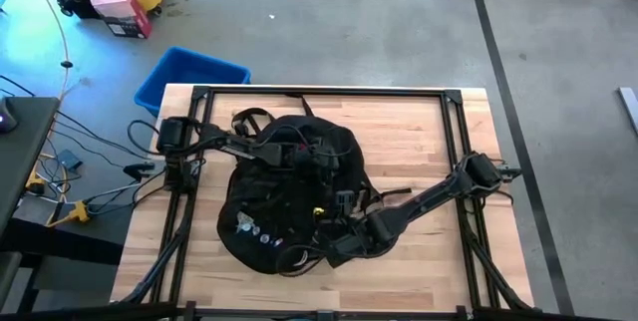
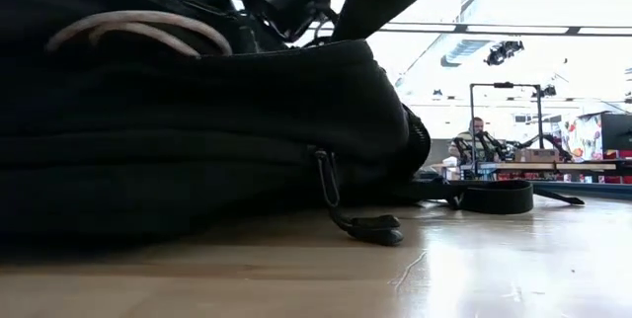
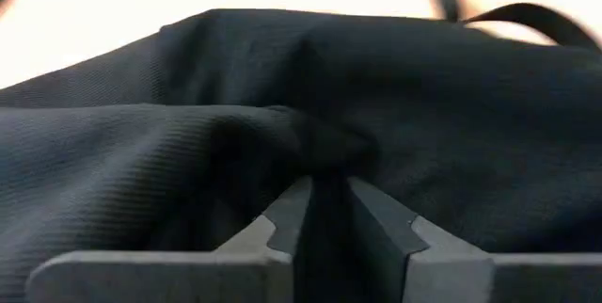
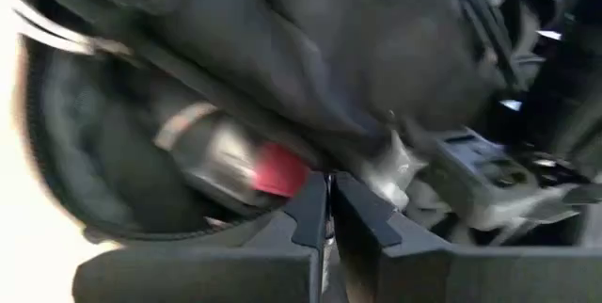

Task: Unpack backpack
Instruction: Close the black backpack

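The backpack is laid in the middle of the wooden tabletop, and all places here are given from it. The left gripper is found at the far part of the backpack; its jaws are set narrow, with a fold of the black fabric pinched between them. The right gripper is placed at the near edge of the backpack, and its jaws are closed together at the open rim. Inside the opening, a grey object with a red part is seen (no writing can be read on it). Small round badges are seen on the front, but their labels cannot be read.
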Action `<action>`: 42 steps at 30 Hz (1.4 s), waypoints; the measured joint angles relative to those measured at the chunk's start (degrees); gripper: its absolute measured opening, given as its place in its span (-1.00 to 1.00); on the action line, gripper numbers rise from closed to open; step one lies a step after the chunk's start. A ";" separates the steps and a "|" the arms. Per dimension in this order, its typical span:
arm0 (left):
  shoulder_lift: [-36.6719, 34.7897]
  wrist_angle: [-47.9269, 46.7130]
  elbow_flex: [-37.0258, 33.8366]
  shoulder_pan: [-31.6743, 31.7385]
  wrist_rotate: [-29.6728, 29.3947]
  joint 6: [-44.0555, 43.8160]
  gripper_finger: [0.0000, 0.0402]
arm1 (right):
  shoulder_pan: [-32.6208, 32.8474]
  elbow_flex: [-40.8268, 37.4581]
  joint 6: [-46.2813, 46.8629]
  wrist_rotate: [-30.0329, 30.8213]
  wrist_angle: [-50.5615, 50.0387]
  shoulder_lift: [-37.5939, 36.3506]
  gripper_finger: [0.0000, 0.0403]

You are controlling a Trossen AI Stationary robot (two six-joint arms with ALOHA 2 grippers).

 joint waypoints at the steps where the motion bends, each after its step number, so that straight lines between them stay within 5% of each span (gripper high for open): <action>1: 0.00 -0.33 0.00 0.40 -1.40 0.42 -0.81 | 0.40 0.00 0.75 -0.05 -0.04 0.00 -1.00; 9: -0.15 -4.49 -0.27 4.98 -12.74 1.52 -0.99 | 5.36 -0.02 9.48 -2.70 1.43 0.00 -1.00; 16: -0.62 -9.64 -0.43 8.96 -17.11 0.96 -1.00 | 8.91 -0.98 17.24 3.82 8.33 0.00 -1.00; 24: -16.41 -20.29 -0.79 4.16 -20.73 8.16 -1.00 | 9.86 -6.44 30.22 8.09 0.87 -0.11 -1.00; 26: -22.32 -23.14 -0.61 2.24 -16.48 9.51 -1.00 | 9.63 -8.27 31.25 8.15 0.70 -0.13 -1.00; 29: -28.96 -26.25 -0.61 0.10 -2.01 9.35 -0.97 | 9.45 -10.21 31.43 8.84 0.31 -0.13 -1.00; 34: -29.95 -26.46 -0.59 -4.59 16.44 6.00 -0.76 | 9.34 -10.44 31.02 10.07 -1.65 -0.26 -1.00; 38: -24.43 -26.40 -0.48 -11.58 17.23 15.65 -0.50 | 9.23 -9.65 30.97 10.32 -3.94 -1.09 -1.00; 42: -18.11 -26.31 2.31 -16.70 10.40 23.41 -0.24 | 9.34 -9.60 30.97 10.67 -4.37 -2.18 -1.00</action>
